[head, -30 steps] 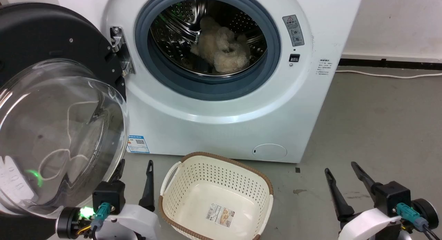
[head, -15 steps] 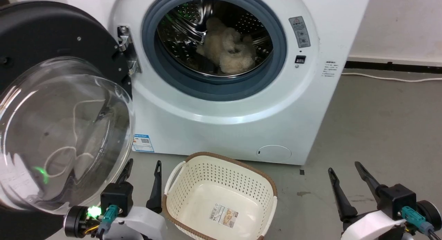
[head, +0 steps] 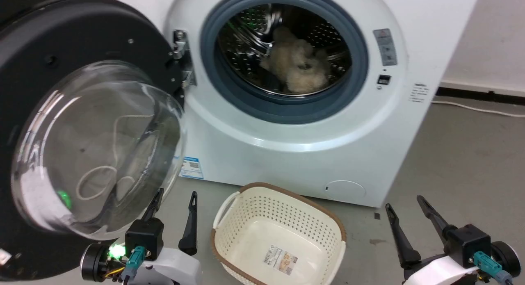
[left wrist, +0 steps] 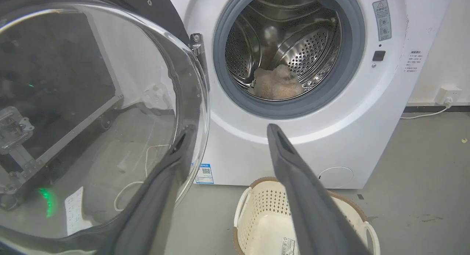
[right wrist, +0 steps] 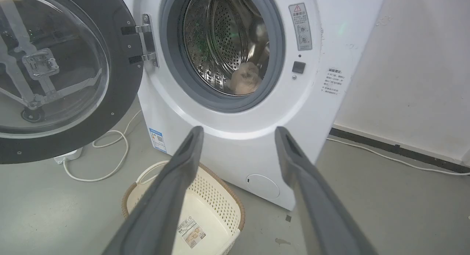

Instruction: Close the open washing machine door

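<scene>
The large round black-framed washing machine door (head: 88, 125), with its bulging clear glass bowl window, is seen swung wide open to the left of the white front-loading washing machine (head: 287, 153). It is held by a metal hinge (head: 180, 51) at the left edge of the grey rubber gasket (head: 283, 108). The steel perforated drum is left uncovered, and a fluffy beige item (head: 297, 67) is seen lying inside it. A blue sticker (head: 190, 168) and a small round flap (head: 344, 189) are found low on the machine's front.

A cream perforated plastic basket (head: 254, 211) with a brown rim is set on the grey floor (head: 451, 153) just in front of the machine. It lies between the two arms.

The left end effector (head: 175, 194) is held low beside the basket with its fingers spread apart and nothing gripped. Its outer finger is placed at the lower edge of the glass bowl; whether contact is made cannot be told.

The right end effector (head: 404, 203) is held well apart from the door, to the right of the basket. Its fingers are likewise spread and nothing is held. In the right wrist view a white cable (right wrist: 110, 152) is seen lying on the floor under the open door.
</scene>
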Tool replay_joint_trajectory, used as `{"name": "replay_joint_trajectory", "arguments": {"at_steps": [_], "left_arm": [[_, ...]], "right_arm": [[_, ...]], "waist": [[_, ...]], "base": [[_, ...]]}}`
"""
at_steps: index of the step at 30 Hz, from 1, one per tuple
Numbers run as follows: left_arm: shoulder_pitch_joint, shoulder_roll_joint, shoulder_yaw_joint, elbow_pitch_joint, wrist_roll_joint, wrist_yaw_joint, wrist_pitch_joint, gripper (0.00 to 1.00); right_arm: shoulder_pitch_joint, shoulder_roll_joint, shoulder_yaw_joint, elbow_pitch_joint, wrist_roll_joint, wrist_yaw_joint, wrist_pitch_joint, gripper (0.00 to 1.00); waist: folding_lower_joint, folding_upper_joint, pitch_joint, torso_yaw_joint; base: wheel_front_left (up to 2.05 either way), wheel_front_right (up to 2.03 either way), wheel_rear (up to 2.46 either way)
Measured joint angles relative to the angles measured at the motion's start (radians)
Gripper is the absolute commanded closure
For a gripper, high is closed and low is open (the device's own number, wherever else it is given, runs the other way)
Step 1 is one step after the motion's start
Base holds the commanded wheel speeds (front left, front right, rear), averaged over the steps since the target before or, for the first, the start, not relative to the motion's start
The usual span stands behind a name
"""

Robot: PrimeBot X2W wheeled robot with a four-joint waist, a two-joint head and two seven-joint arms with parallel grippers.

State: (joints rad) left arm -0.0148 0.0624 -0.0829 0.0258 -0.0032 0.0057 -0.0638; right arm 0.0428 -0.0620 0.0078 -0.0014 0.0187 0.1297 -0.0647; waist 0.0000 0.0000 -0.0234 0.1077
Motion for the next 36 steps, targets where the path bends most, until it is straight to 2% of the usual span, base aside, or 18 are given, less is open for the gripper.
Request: {"name": "replay_joint_trajectory", "arguments": {"at_steps": [15,36], "left_arm": [[0.016,0.009,-0.022,0.002,-0.009,0.011,-0.032,0.00],[0.024,0.015,-0.043,0.024,-0.021,0.022,-0.076,0.00]], "right_arm": [[0.009,-0.004,0.030,0.009,0.003,0.000,-0.033,0.00],[0.011,-0.006,0.067,0.023,0.015,0.000,-0.071,0.00]], "waist": [[0.0000,0.0000,0.001,0.082],[0.0000,0.0000,-0.014,0.158]], "base": [[0.00,0.00,0.00],[0.00,0.00,0.00]]}}
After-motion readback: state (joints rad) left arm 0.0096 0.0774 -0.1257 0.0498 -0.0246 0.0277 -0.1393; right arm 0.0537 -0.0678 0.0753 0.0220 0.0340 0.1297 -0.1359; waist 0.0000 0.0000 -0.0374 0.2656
